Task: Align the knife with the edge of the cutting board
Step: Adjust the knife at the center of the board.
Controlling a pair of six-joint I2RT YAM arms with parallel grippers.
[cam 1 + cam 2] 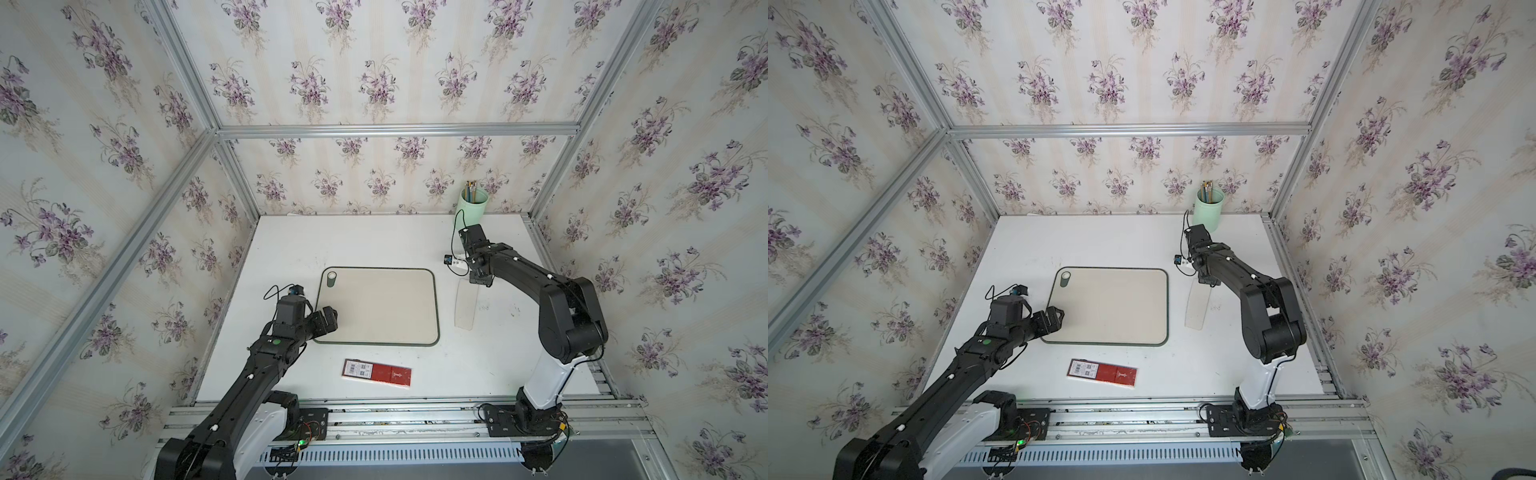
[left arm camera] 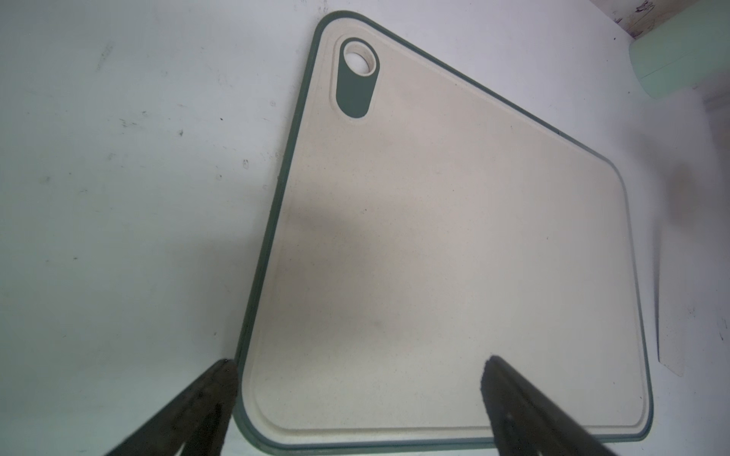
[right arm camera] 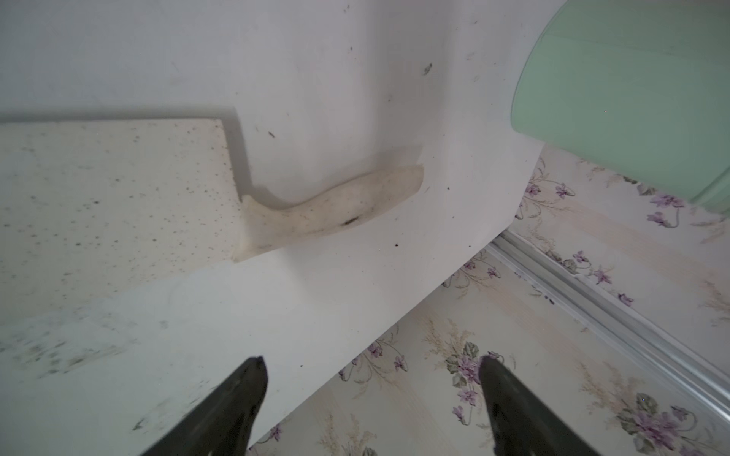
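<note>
Knife (image 1: 465, 306) just below R hand (image 3: 371, 361)

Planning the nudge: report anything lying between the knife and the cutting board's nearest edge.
Nothing visible does. Only bare table separates the knife from the cutting board; the red package lies off that path.

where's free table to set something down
Widest: the back strip of table between the cutting board and the wall, left of the cup. The near right corner, between the package and the right arm's base. Crowded: the gap between board and knife, where the right gripper hovers over the handle.
</note>
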